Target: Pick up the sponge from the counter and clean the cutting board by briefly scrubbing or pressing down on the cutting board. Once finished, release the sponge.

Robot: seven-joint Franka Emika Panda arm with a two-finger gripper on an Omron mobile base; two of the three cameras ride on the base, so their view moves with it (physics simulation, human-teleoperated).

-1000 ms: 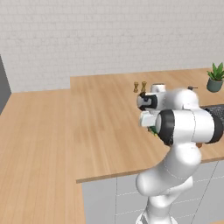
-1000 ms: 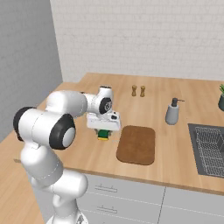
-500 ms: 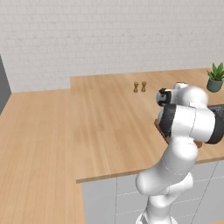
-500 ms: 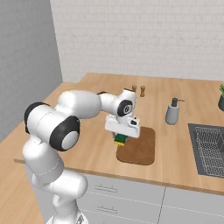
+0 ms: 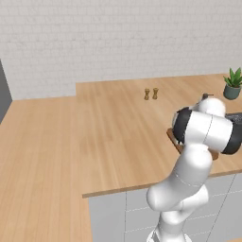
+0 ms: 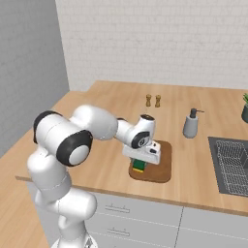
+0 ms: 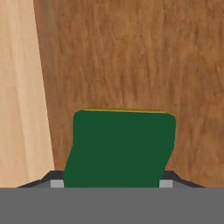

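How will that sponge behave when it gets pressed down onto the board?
The sponge, held in the pincer, looks skewed between the fingers, so it is probably soft and will squash. Its flat block shape should not roll on the cutting board.

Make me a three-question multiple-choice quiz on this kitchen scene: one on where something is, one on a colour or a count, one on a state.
1. Where is the sponge?
A. in the sink
B. over the cutting board
C. beside the plant

2. How many small brown shakers stand near the back of the counter?
A. two
B. four
C. none

3. What is the gripper doing?
A. hanging open
B. shut on the sponge
C. shut on the soap bottle

Answers:
1 B, the right base view shows the sponge over the board's left part.
2 A, a pair stands side by side in both base views.
3 B, the hand view shows the green block between the fingers.
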